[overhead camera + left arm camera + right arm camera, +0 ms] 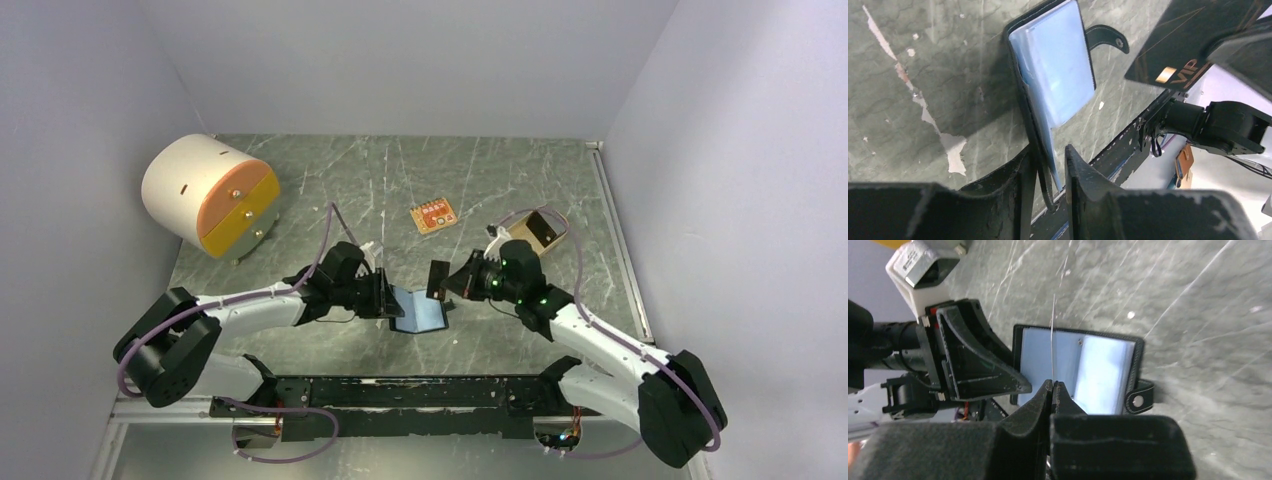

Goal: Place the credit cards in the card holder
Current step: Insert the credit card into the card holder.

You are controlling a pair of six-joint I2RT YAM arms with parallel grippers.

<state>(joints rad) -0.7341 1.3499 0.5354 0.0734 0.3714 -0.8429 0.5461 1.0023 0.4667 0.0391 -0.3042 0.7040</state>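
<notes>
Nearest, along the bottom of the overhead view, runs the black rail [400, 392] that carries both arm bases. At far left a white drum [190, 180] lies on its side against the wall, its orange and yellow drawers [240, 212] pushed in. In the middle, just ahead of the rail, the card holder [1055, 65] is spread open on the table [330, 180], bluish glossy pockets facing up and the snap tab [1109, 38] sticking out on the side away from the left arm. At right a tan tray [560, 221] holds a dark flat piece [535, 232], too small to tell what it is.

The left gripper [388, 296] has its jaws drawn close around the card holder's near edge; the black cover and a pocket leaf sit between the fingers [1018, 190], raising that side off the table. The right gripper [1053, 385] is clamped tight on one credit card [1178, 40], a dark face with gold "VIP" lettering, held above the card holder's right half and clear of the pockets.

An orange board [433, 215] lies beyond the grippers, well apart from them. Bare green table stretches between the drum and that board, while the tray sits near the table's right edge.
</notes>
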